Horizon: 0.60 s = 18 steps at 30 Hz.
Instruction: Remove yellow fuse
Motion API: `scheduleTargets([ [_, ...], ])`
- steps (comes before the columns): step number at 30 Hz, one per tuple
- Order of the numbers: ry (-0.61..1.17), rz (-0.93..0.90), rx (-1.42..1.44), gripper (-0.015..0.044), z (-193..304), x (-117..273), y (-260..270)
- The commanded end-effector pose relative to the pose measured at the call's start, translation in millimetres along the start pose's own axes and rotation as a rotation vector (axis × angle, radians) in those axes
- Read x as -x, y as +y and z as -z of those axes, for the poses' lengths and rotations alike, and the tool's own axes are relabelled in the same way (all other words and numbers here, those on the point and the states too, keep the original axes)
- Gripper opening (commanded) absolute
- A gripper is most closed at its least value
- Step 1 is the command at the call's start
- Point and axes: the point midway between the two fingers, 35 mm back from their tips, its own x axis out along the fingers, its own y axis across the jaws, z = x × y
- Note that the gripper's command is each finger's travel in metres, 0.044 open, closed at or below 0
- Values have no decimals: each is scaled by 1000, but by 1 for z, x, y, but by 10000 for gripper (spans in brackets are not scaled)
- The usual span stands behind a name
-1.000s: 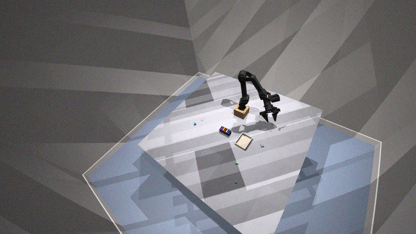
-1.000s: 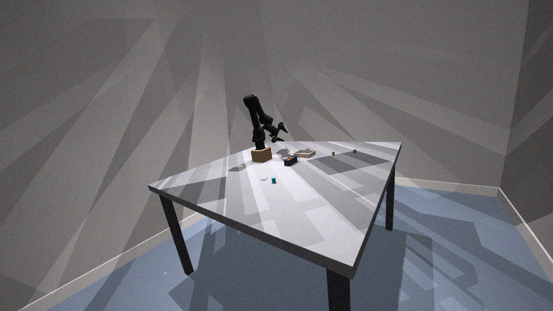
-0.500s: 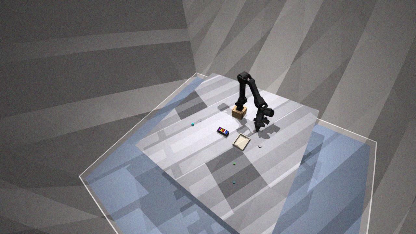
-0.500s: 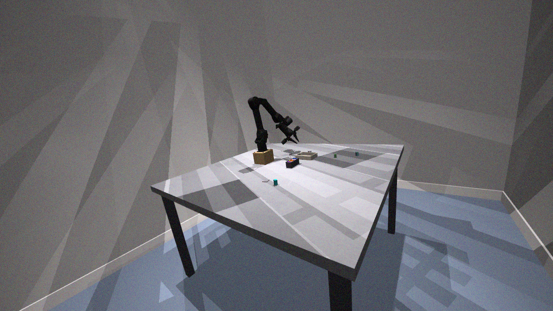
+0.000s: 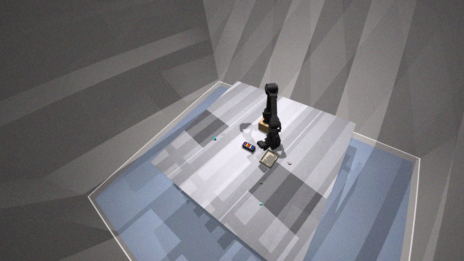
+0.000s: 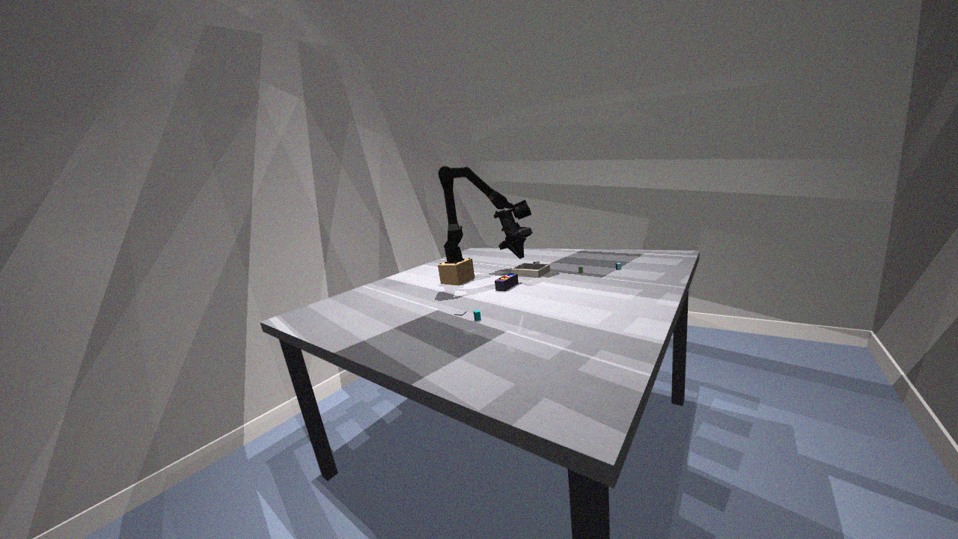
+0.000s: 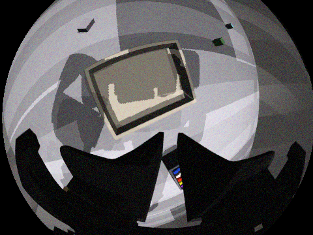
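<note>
Top view: high, far, angled down on bench (image 5: 207, 168). Exterior: farther back, near bench height, facing arm. Wrist: close, looking down past end effector (image 7: 171, 143). All share tray (image 5: 263, 162)

The tray (image 7: 141, 91) is seen from above, tilted, with a pale rim and a shadow on its floor. The gripper (image 7: 171, 141) is seen nearly closed with nothing gripped, just a thin gap left. Through that gap a bit of the fuse block (image 7: 177, 177) is glimpsed, coloured fuses stacked. Small dark bits are scattered on the table (image 7: 235, 113).
</note>
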Motion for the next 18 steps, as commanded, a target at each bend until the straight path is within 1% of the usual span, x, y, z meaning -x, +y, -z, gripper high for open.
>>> scheduleTargets([
  [1,45,-55,-172,62,18,-9,-19],
  [8,162,-191,-669,62,81,-27,-63],
  [14,265,-309,-1085,62,138,-29,-81],
  [18,276,-321,-1131,62,144,-29,-82],
])
